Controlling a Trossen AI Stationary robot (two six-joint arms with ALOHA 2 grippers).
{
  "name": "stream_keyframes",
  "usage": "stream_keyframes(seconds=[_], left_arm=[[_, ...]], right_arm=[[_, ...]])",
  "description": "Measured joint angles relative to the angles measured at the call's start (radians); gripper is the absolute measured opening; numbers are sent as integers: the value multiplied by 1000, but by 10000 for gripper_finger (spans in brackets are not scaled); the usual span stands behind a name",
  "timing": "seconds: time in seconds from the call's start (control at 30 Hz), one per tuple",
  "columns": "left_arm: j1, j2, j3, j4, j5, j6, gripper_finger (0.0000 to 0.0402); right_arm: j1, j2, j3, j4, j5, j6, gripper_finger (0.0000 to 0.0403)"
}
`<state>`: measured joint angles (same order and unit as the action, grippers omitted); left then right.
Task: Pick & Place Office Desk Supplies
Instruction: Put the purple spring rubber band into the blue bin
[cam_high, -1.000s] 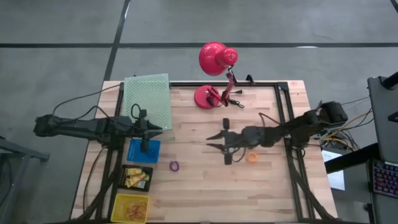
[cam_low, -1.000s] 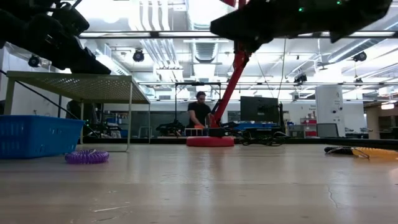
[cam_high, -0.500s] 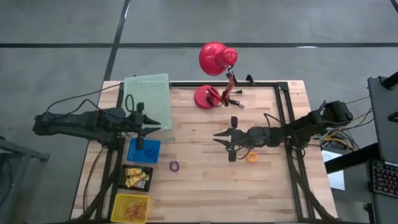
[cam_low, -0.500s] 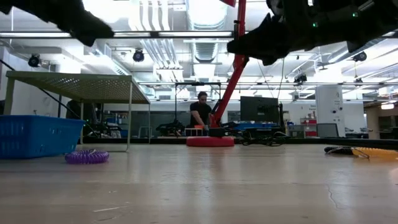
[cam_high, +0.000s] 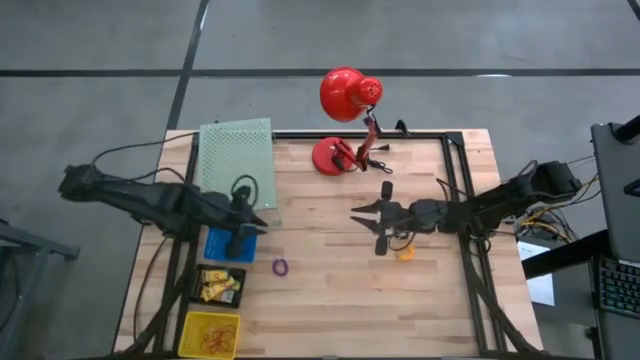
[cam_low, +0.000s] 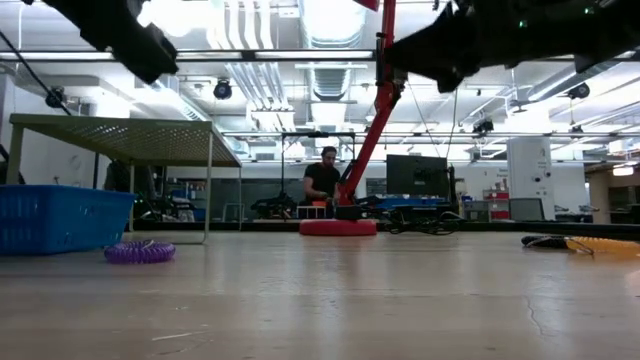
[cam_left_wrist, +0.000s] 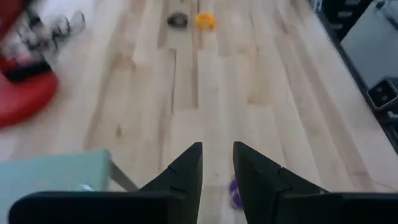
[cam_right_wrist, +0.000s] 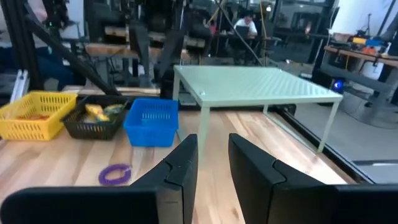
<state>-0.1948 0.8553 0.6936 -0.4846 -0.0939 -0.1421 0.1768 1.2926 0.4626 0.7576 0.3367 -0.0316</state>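
Purple ring (cam_high: 281, 267): on surface, near blue basket (cam_high: 229, 244).
Orange ring (cam_high: 404, 252): on surface, beside right gripper (cam_high: 381, 217).
Left gripper (cam_high: 243, 212): above blue basket, fingers slightly apart, empty.
Right gripper: fingers slightly apart, empty.

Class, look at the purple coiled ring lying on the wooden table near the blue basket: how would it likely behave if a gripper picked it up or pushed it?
The purple coiled ring looks thin and loosely wound, so it probably flexes rather than staying stiff. It appears small beside the blue basket, so likely very light. Lying flat on the table, it would probably slide, not roll.
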Motion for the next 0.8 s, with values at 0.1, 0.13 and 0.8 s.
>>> stream_keyframes(seconds=[0.1, 0.13, 0.8], left_arm=[[-9, 54, 0, 28, -7, -53, 97], [-9, 70, 0, 23, -7, -64, 97], [-9, 122, 0, 67, -11, -67, 97]], right_arm=[[0, -38, -29, -7, -1, 1, 87], [0, -41, -35, -3, -1, 3, 86], [0, -91, -96, 7, -4, 13, 68]])
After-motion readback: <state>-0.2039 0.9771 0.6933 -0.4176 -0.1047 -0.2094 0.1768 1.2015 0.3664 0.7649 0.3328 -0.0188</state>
